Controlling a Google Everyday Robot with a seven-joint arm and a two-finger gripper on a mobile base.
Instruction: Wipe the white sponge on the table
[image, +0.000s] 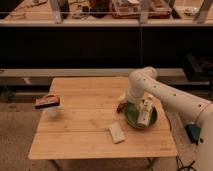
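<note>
The table (90, 135) stands in front of a long counter (75, 20) that runs across the far side. The sponge (116, 133) lies flat on the table, right of centre and toward the near edge. To its right and a little farther back sits a plate (131, 119), with a bottle (144, 112) lying on it. The gripper (121, 106) hangs low at the plate's left rim, behind the sponge, its arm (170, 97) reaching in from the right. At the table's left side, a packet (47, 102) rests on a cup (53, 112).
</note>
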